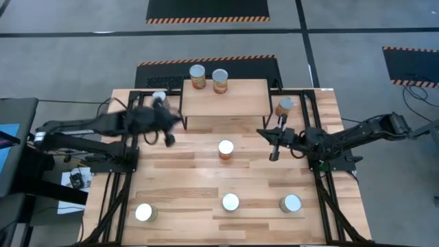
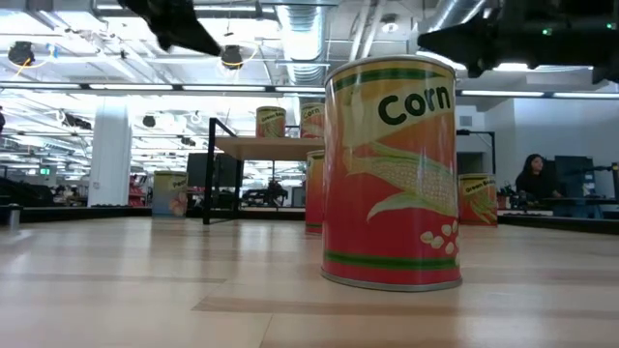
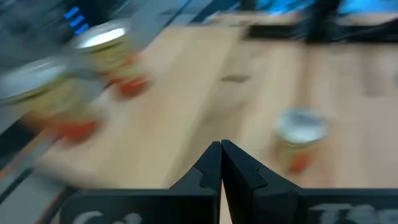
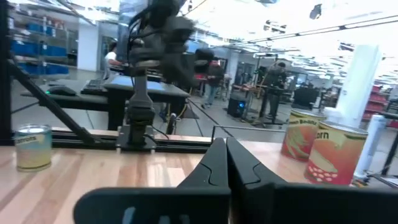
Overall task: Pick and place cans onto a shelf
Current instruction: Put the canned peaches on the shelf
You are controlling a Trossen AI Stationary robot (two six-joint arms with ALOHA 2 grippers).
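Observation:
The shelf [image 1: 226, 99] stands at the table's far middle with two cans [image 1: 197, 75] [image 1: 220, 80] upright on its board; it also shows in the low view [image 2: 271, 147]. Other cans stand upright on the table: one left of the shelf [image 1: 159, 98], one right of it [image 1: 285, 106], one at the centre [image 1: 226, 149], and three along the near edge [image 1: 144, 213] [image 1: 230, 202] [image 1: 290, 203]. My left gripper [image 1: 169, 137] [image 3: 221, 155] is shut and empty, raised by the shelf's left end. My right gripper [image 1: 274, 155] [image 4: 225, 155] is shut and empty, right of the centre can.
The table's black frame rails run along both sides [image 1: 127, 165] [image 1: 322, 171]. In the low view the near middle can [image 2: 392, 174] fills the foreground. Bare wood lies between the centre can and the near row. People show in the room behind [image 2: 532, 179].

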